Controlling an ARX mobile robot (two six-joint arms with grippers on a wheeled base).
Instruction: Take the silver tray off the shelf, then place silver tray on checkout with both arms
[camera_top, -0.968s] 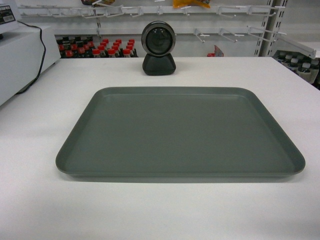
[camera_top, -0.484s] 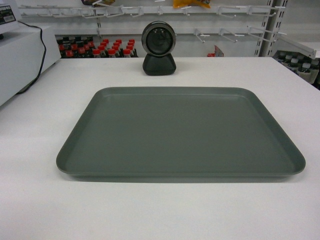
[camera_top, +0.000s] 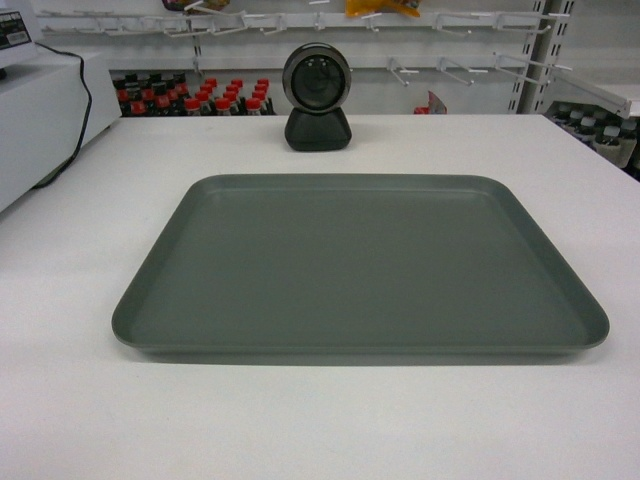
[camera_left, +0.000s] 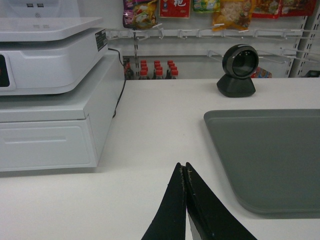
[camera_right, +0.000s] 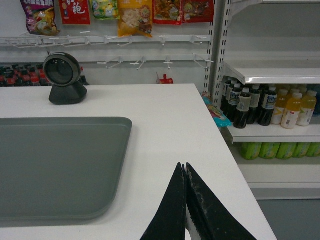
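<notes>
Two grippers show only in their own wrist views, and neither appears in the head view. Against the picture of a second ago, hardly anything differs: the tray (camera_top: 360, 265) lies flat on the checkout (camera_top: 90, 400) in the same spot, with at most a hair's shift along its right rim.

The left gripper (camera_left: 185, 170) points forward and low over the bare counter, just left of the tray's near left corner and apart from it. Its black fingers (camera_left: 172, 210) meet at the tips, pressed together with nothing between them. The right gripper (camera_right: 184, 169) sits in a mirrored pose, right of the tray's near right corner and near the counter's right edge, its fingers (camera_right: 172, 210) likewise closed tip to tip on nothing.

Beyond the tray's far rim stands a black round scanner (camera_top: 317, 97). A white register (camera_left: 50, 90) with a black cable (camera_left: 119, 75) sits at the counter's left. Snack bags (camera_right: 135, 15) hang on the back wall; a red one bears Chinese characters too small to read surely. Red-capped bottles (camera_top: 200, 97) line the shelf behind, and the bottle labels on the shelves (camera_right: 272, 75) at right are too small to read.
</notes>
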